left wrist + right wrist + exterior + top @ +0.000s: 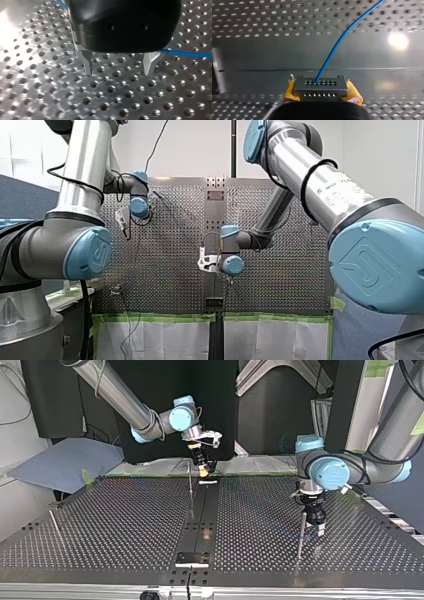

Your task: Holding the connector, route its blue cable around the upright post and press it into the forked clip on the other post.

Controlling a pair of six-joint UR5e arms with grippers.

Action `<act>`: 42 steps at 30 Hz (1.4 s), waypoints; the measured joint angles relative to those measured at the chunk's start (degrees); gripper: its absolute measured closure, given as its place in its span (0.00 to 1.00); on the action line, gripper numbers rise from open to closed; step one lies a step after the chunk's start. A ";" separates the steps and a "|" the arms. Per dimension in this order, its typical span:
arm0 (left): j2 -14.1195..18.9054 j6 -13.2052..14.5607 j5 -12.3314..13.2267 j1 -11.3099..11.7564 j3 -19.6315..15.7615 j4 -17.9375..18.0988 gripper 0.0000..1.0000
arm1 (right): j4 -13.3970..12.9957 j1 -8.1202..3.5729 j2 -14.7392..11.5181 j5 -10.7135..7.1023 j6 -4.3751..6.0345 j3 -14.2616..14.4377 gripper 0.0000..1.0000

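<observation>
Looking across from the top view's side, the first thing at the left is a thin rod (55, 527) standing near the edge of the perforated table (125, 510). Next along, my right gripper (203, 471) hangs low over the table's far edge, close to the dark centre strip. Its wrist view shows the yellow pads (289, 93) clamped on either side of the connector (319, 88), a grey block with two rows of small holes. The blue cable (342, 37) leaves the connector's upper row and curves up and away over the table. Just beside that gripper, a little nearer the camera, stands a slim upright post (190, 490); whether the cable touches it I cannot tell, as the cable is too fine to pick out from across the table. Further right, well apart from all that, my left gripper (319, 527) points down close to the surface, with a second post (301, 535) just beside it. Its wrist view shows the two metal fingers (87, 62) spread wide with nothing between them, only bare holes. A stretch of blue cable runs behind one finger there.
</observation>
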 joint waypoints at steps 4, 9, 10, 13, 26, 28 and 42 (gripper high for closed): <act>-0.92 -0.18 0.62 -0.17 -0.01 0.04 0.00 | -0.74 0.38 1.93 1.77 0.00 0.00 1.00; -1.18 -0.31 0.80 -0.08 -0.02 0.24 0.00 | -2.02 0.89 4.65 3.26 0.17 0.00 1.00; -1.19 -0.32 0.83 -0.05 -0.02 0.27 0.00 | -2.32 0.94 5.18 3.40 0.23 0.00 1.00; -1.19 -0.37 0.91 -0.04 -0.01 0.33 0.00 | -3.43 1.14 6.86 3.80 0.42 -0.01 1.00; -1.22 -0.44 0.97 -0.09 -0.02 0.37 0.00 | -6.71 1.47 13.95 7.10 1.32 -0.01 1.00; -1.22 -0.42 0.97 -0.09 -0.02 0.35 0.00 | -7.20 1.46 15.30 7.67 1.53 0.00 1.00; -1.22 -0.31 1.04 -0.14 0.01 0.17 0.00 | -10.83 0.62 22.81 10.49 2.65 0.39 1.00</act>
